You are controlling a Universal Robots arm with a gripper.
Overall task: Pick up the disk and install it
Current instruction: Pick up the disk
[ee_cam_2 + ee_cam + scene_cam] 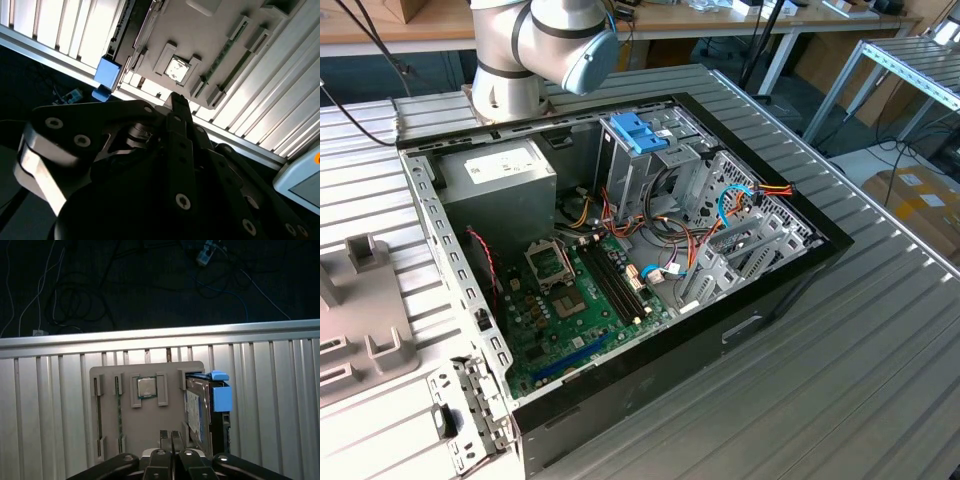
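**A:** Where's the disk [196, 412]?

**B:** It stands on edge in the grey holder's [150, 425] end slot. The chip [146, 387] sits between it and the memory sticks [98, 415], and its long axis runs parallel to the sticks.

**A:** And the gripper [170, 435]?

**B:** It hangs over the holder's middle with its fingers pressed together, empty. The disk lies off to one side of them. Beyond the holder there's bare slatted table [270, 405].

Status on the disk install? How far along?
Nothing done yet: the disk stands on edge in the grey parts tray, ungripped. In hand: nothing; the gripper is shut and empty over the tray, close to the disk. Left: pick-up and install into the open computer case.
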